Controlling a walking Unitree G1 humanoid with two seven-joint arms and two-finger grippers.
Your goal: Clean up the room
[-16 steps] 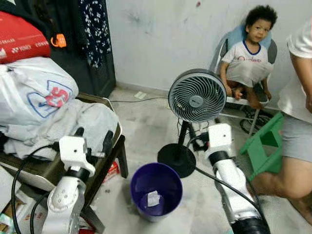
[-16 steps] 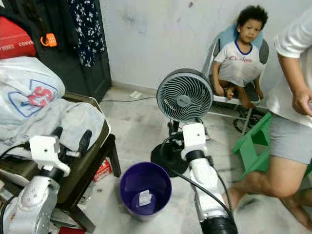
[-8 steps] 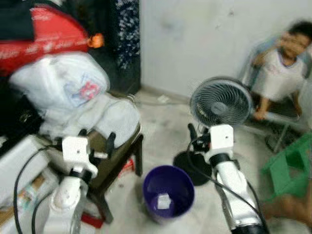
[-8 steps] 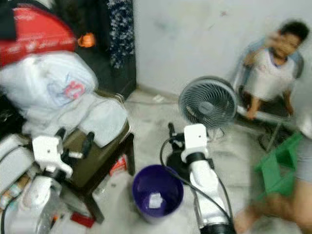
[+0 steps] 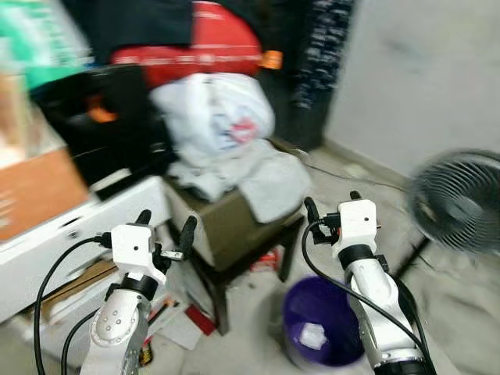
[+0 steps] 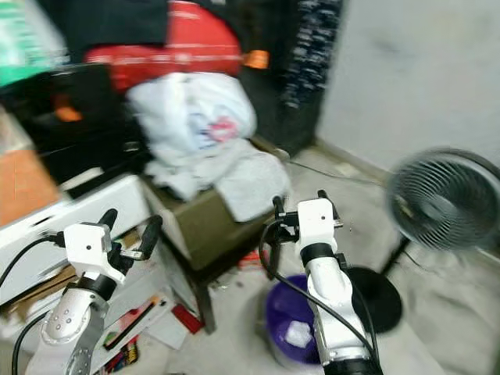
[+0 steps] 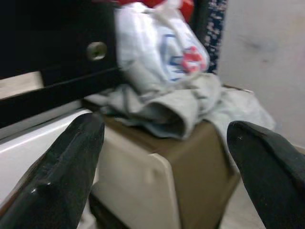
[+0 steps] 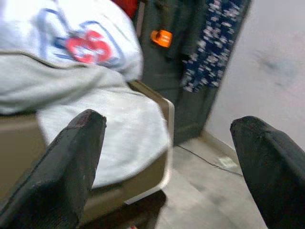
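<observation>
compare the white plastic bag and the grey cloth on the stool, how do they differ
The white plastic bag is puffed up and full, with a red and blue print; the grey cloth is plain and lies limp. The bag sits on top of the pile, while the cloth lies under it and hangs over the edge of the stool. The bag looks shiny, the cloth matt. Both are pale and rest on the same stool.

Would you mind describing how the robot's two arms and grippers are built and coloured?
Both arms are silver-white jointed tubes ending in a boxy white wrist housing. Each carries two long, rounded black fingers: left gripper, right gripper. Black cables loop from each wrist down along the forearm. No markings are legible in the blur.
</observation>
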